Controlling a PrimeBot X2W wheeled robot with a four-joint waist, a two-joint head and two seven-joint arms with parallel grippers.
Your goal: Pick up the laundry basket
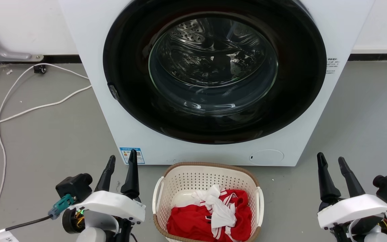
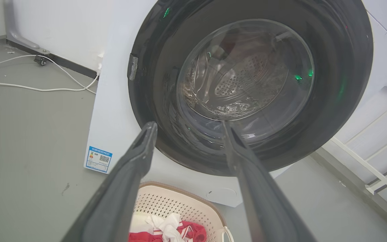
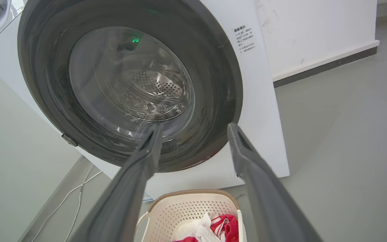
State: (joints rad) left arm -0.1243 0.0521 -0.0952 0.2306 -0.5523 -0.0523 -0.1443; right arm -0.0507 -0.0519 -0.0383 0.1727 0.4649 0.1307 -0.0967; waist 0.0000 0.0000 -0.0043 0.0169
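Head view records a grey floor (image 1: 45, 134) on which a white front-loading washer (image 1: 89, 50) stands against the wall, its round dark-framed glass door (image 1: 213, 67) shut and the perforated steel drum visible through it. The laundry basket (image 1: 207, 164) sits on the floor directly in front of the washer's base, centred below the door, its brown rim close to the lower front panel; whether the two touch cannot be determined. It stands upright, with a white handle on each side. The left gripper (image 1: 122, 154) is positioned to the left of the basket and the right gripper (image 1: 331, 156) well to the right of it, both clear of the basket and its handles. Each gripper has its two dark fingers spread apart and pointing toward the washer, with nothing between them; both wrist views confirm the gap. Inside the basket lies a red garment (image 1: 186, 222) with white stripes, and a crumpled white garment (image 1: 213, 201) rests on top of it. A white cable (image 1: 29, 109) trails across the floor to the left of the washer. A small blue label (image 2: 98, 159) is fixed at the lower left corner of the washer front.
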